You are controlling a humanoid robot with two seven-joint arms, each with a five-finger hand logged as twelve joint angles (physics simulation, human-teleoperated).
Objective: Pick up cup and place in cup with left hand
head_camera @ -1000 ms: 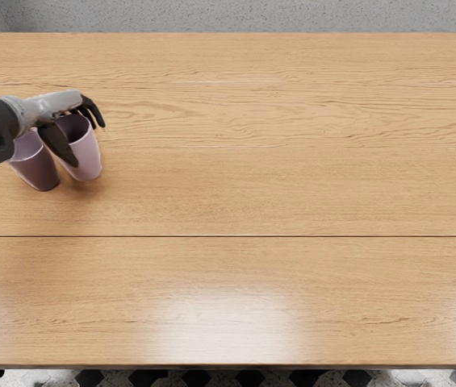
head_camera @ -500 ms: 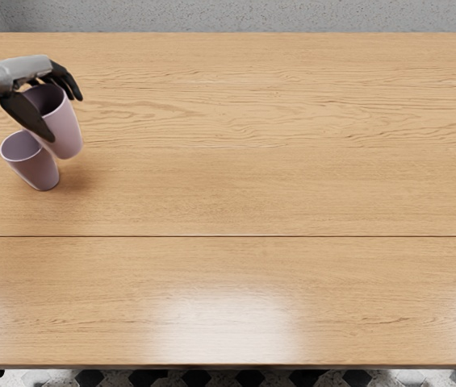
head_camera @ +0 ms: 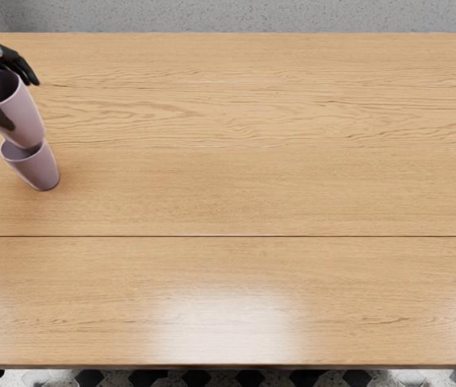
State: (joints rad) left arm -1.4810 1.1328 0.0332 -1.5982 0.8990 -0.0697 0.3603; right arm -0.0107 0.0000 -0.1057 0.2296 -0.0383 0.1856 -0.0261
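Observation:
At the picture's upper left my left hand point(head_camera: 18, 95) is shut on a pink cup point(head_camera: 25, 117), thumb on the near side and fingers around the far rim. This cup is held up with its mouth upward, slightly tilted. Its base overlaps the mouth of a second pink cup point(head_camera: 37, 169), which stands on the table. The held cup hides part of the lower cup's opening, so I cannot tell whether its base is inside or just above it. My right hand is out of view.
The wooden table point(head_camera: 252, 193) fills most of the view, its front edge near the bottom of the picture. A grey speckled surface point(head_camera: 252, 14) lies beyond its far edge.
My left hand has lifted the held cup and carried it left, from beside the standing cup to above it in the picture. The standing cup has stayed put.

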